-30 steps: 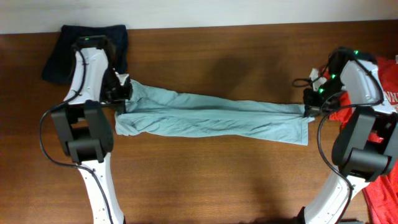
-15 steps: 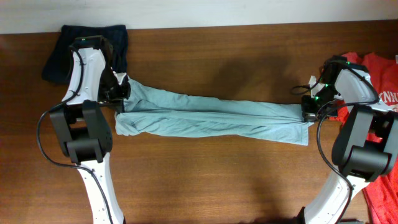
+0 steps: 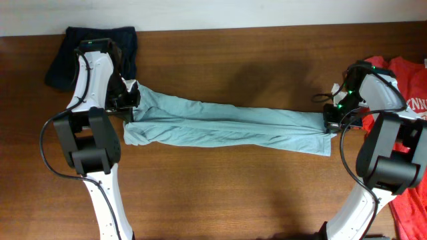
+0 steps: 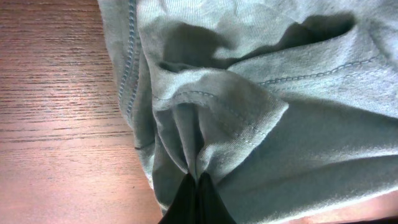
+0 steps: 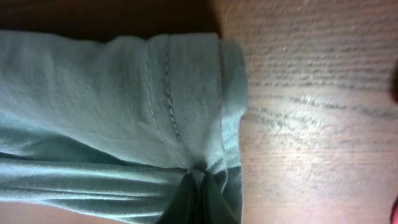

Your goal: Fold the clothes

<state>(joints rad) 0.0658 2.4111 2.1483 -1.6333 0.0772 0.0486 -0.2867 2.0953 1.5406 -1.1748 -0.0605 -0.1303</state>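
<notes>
T-shirt [image 3: 227, 127] taut between left end effector [image 4: 197, 186] and right end effector [image 5: 198, 183], both pinching

So the T-shirt [image 3: 227, 127] lies stretched across the table [image 3: 233, 193] between my left gripper [image 3: 128, 105] and right gripper [image 3: 330, 120]. A second shirt [image 3: 412, 207] sits off to my right, probably partly under that arm. There's a cloth [image 3: 63, 57] at the back left corner.

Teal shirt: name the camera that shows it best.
Overhead: the whole teal shirt shows, stretched from left pincer to right pincer. Each wrist view shows only its own pinched, bunched end.
</notes>
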